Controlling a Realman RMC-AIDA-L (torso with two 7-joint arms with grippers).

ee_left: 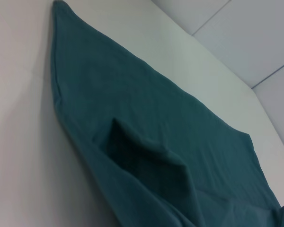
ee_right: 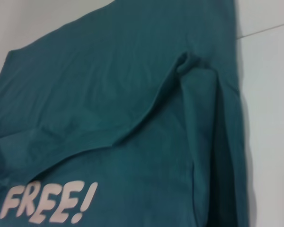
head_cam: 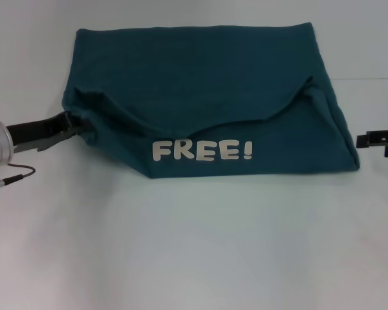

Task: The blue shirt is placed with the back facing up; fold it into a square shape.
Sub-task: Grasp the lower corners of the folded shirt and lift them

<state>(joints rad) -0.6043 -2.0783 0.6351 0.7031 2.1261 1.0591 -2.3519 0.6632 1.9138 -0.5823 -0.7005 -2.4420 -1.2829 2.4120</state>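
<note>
Shirt (head_cam: 200, 84), blue, short-sleeved: lies on the white table (head_cam: 194, 258) in the upper middle of the head view, folded into a broad, roughly four-sided bundle. Lower part turned up over the rest, so a strip of the front shows along the near edge, with the white lettering (head_cam: 202, 150) "FREE!" at centre. Curved fold edge runs across the middle, from the left side up toward the upper right. Cloth bunched and creased at both side ends.

Left gripper (head_cam: 74, 124): at the left edge of the head view, mid-height, its dark fingers reaching into the bunched left end of the shirt; they pinch the cloth.

Right gripper (head_cam: 375, 140): at the right edge of the head view, mid-height, just beside the shirt's right end and apart from it; finger state cannot be told.
</note>
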